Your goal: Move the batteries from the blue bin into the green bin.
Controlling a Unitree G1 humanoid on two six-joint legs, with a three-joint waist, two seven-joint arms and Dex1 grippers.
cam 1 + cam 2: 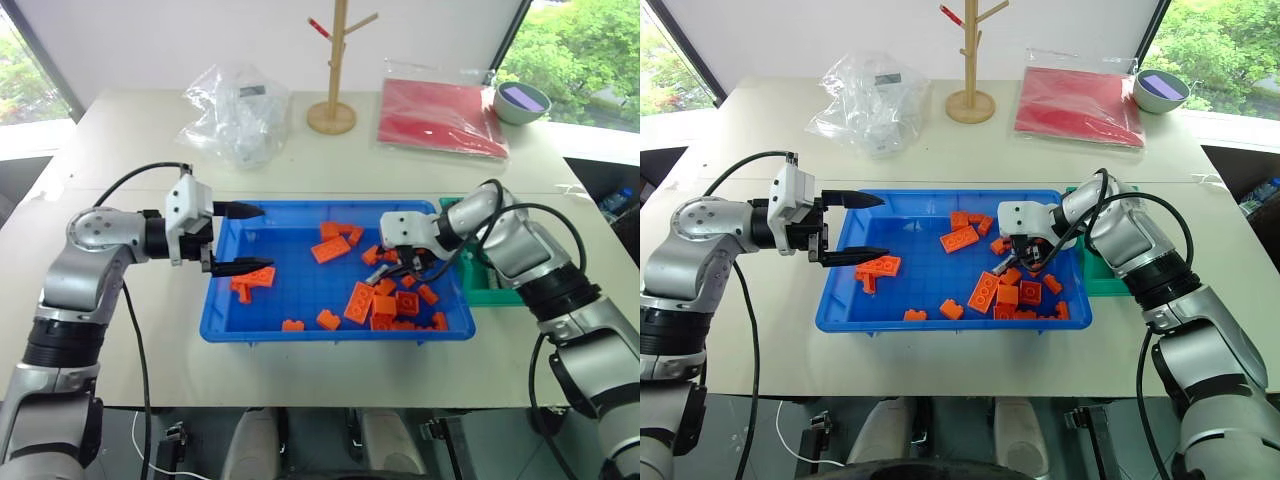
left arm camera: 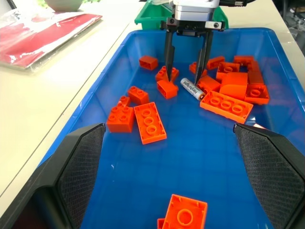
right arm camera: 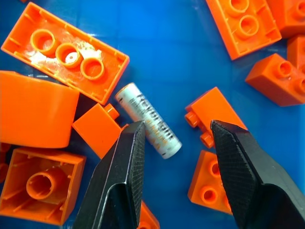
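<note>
Worktop (image 1: 120, 150) first, as the largest item: it carries the blue bin (image 1: 300, 330), with the green bin (image 1: 485, 292) touching that tray's right end. Orange bricks (image 1: 330, 248) scatter across the blue floor. Our left claw (image 1: 240, 240) hangs over the tray's left edge, its two fingers spread wide and empty, well apart from the target. Our right claw (image 3: 176, 138) points steeply down into the brick cluster at the tray's right end, fingers parted, gripping nothing. One battery (image 3: 149, 120) lies flat on the blue floor among the bricks. Its long axis runs diagonally across the gap between the right claw's fingers, one end just beside a fingertip. We judge the right arm far nearer, and closing would call for straddling the cylinder across its width.
</note>
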